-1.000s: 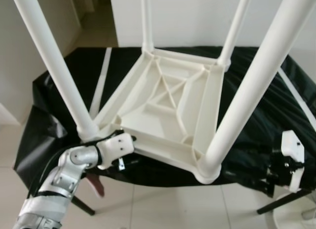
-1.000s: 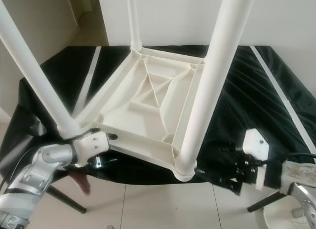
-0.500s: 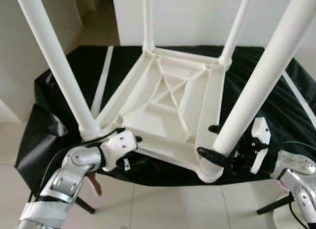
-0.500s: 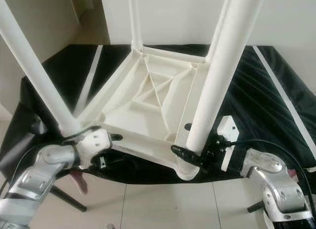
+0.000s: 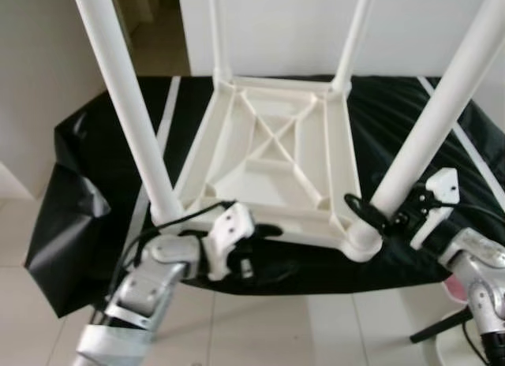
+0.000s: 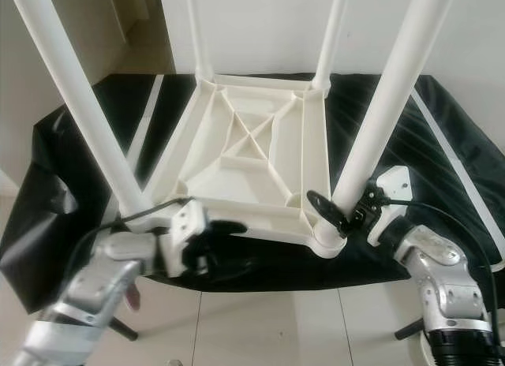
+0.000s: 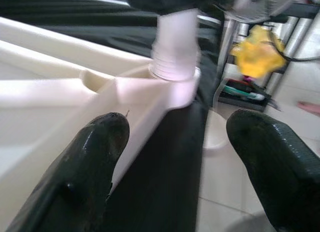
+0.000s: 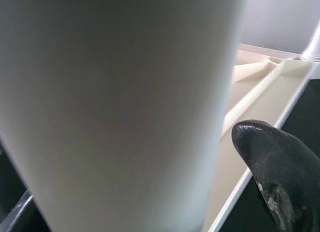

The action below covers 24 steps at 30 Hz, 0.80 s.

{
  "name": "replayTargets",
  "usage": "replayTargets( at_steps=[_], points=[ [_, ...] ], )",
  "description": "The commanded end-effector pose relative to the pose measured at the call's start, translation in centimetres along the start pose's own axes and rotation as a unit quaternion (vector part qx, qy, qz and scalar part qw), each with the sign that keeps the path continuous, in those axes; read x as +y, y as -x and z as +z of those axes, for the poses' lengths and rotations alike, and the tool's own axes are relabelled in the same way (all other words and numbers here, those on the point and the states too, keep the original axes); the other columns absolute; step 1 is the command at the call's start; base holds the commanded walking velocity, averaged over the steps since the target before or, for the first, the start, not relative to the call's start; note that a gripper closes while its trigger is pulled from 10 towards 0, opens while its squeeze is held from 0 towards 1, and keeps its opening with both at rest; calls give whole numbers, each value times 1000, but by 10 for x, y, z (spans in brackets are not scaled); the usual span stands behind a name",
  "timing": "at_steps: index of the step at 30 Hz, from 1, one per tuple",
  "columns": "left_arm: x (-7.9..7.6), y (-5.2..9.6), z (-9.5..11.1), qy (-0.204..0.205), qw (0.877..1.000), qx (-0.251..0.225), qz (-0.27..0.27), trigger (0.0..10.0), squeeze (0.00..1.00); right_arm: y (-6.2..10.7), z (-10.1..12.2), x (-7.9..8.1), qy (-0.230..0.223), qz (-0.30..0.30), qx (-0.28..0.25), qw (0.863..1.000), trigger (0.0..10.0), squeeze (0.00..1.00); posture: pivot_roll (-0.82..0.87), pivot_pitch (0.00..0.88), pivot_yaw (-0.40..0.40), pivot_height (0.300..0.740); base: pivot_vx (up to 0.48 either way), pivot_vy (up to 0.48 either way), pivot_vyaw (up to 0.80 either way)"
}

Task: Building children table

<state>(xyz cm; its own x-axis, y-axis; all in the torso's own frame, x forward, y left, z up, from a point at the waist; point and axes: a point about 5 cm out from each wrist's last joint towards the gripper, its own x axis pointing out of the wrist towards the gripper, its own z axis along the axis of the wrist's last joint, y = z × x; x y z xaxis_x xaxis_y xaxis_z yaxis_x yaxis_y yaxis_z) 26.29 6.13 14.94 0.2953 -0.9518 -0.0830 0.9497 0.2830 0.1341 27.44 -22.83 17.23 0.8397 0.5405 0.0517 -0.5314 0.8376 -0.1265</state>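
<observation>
White children's table, inverted, is lying top-down on a black-draped surface, its four legs pointing upward. Right gripper is clasping the near right leg just above its socket, fingers spread around the tube; the right wrist view is showing that leg close up beside one fingertip. Left gripper is sitting at the near edge, fingers apart and holding nothing; the left wrist view is adding a yellow object on a rack beyond.

Arms: silver, ribbed metal segments, both sides.
Left gripper: white angular housing, rounded black fingers, finely textured.
Right gripper: white housing, black fingers.
Cables: thin black, looping over each wrist.
</observation>
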Motion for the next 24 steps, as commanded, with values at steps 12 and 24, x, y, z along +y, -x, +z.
replayTargets(
  at_steps=[12,24],
  points=[
    [14,-39,27,23,990,-67,121,10000,0,-17,-23,-14,-9,-117,34,992,7020,0,-66,43,-3,740,0,0,0],
    [31,-38,26,54,980,-58,184,10000,0,-27,-26,-3,-35,-162,39,985,0,0,-54,40,-21,740,0,0,0]
  ],
)
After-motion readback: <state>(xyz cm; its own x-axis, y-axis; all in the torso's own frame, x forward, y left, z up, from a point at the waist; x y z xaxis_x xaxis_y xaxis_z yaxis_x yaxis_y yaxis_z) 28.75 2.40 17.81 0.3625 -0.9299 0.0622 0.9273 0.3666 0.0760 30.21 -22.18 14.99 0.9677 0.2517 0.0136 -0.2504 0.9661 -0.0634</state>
